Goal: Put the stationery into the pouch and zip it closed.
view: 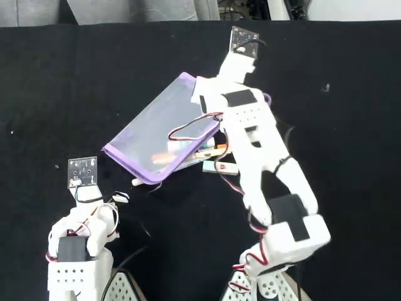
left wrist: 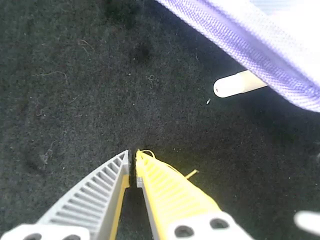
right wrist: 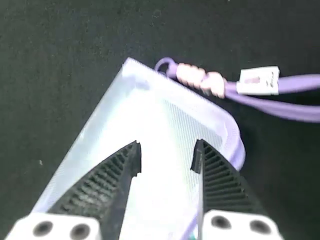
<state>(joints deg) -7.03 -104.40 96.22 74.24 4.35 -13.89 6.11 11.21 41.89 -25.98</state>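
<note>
Lying slantwise near the middle of a black cloth-covered table (view: 351,94), a flat translucent purple-edged pouch (view: 156,128) is seen from above. One of its corners is turned toward the far edge, and its short purple-bound side faces the near left corner. Stationery is gathered at the pouch's side facing the right edge. A slim orange pen (view: 210,152) is seen at that side, and a small pale blue-and-white block (view: 219,167) is set just beside it on the cloth. A pinkish-orange stick (view: 164,158) is made out through the clear wall. The rounded end of a white pen (view: 136,182) is shown poking out from under the purple edging on the near side.

The white right arm (view: 257,144) is stretched from the near edge over the stationery, with its wrist held above the pouch's far corner. In the right wrist view, the right gripper (right wrist: 166,157) is shown with its two black ribbed fingers spread apart and nothing between them, above the pouch's rounded corner. Whether the pouch is touched cannot be told. Just past that corner, a purple strap (right wrist: 300,81) is looped on, strung with pink beads (right wrist: 200,80) and a small white tag (right wrist: 259,81).

The white left arm (view: 81,232) is folded up by the near left corner, apart from the pouch. In the left wrist view, the left gripper (left wrist: 133,159) is shown with one grey and one yellow finger pressed together at the tips. Only a wisp of yellow thread is caught there, above bare cloth.
</note>
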